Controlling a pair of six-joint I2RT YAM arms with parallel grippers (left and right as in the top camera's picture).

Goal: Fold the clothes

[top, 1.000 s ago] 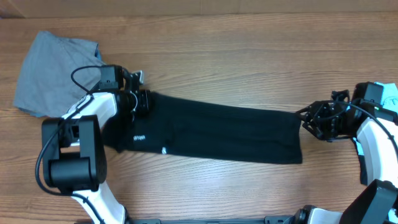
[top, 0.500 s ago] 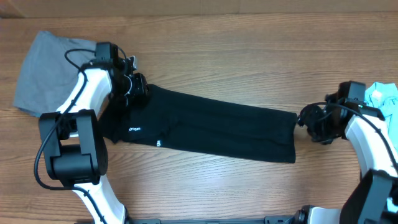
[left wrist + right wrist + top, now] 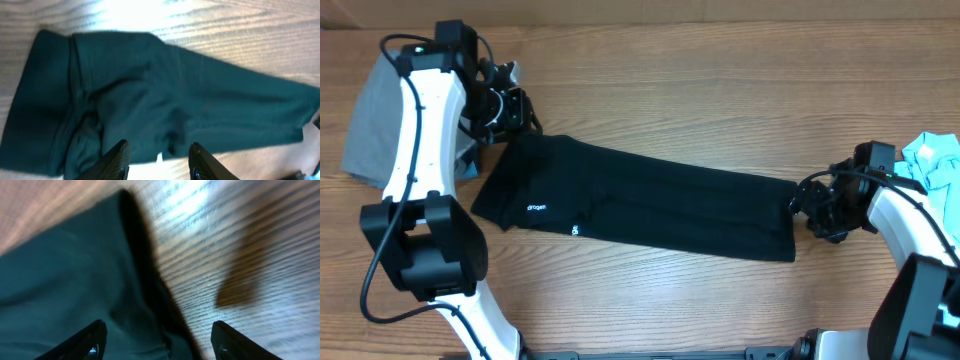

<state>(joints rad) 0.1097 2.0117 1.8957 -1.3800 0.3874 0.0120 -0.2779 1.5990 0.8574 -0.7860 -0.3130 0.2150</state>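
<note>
The black shirt (image 3: 640, 200) lies folded into a long strip across the table, with tiny white lettering near its left end. My left gripper (image 3: 510, 108) is open and empty, raised just beyond the strip's far left corner; its wrist view shows the shirt (image 3: 150, 100) below the open fingers (image 3: 159, 155). My right gripper (image 3: 810, 208) is open at the strip's right end; its wrist view shows the shirt's edge (image 3: 90, 280) between the spread fingers (image 3: 157, 337), not clamped. A grey garment (image 3: 375, 120) lies at the far left. A light-blue garment (image 3: 932, 158) lies at the right edge.
The wooden table (image 3: 700, 90) runs bare behind and in front of the strip. The left arm reaches over the grey garment.
My left gripper let go of the shirt's left end and rose away to the far left. The shirt's left end settled flatter. My right gripper stays at the right end.
</note>
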